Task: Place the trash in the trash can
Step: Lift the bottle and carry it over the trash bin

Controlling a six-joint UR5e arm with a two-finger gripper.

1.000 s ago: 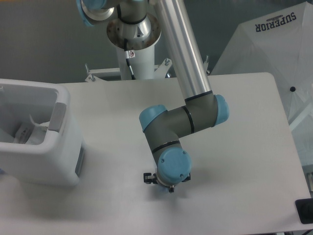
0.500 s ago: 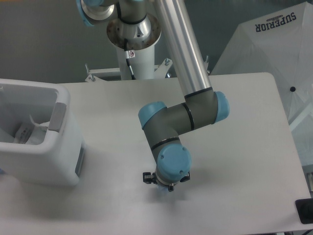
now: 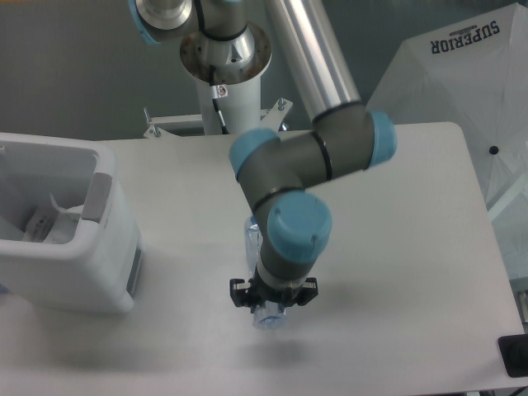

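A pale grey rounded-corner bench [image 3: 412, 247] fills most of the view under soft, even light. Behind it stands a dull grey-green wall [image 3: 74, 66]. At the upper right leans a white fabric canopy [image 3: 462, 91] printed "SUPERIOR". A small black object [image 3: 513, 356] sits at the bench's lower right edge.

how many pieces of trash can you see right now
2. A white wrapper lies inside the trash can on the left. A clear bottle is under the arm's wrist at the gripper, mostly hidden by it. More may be hidden in the can.
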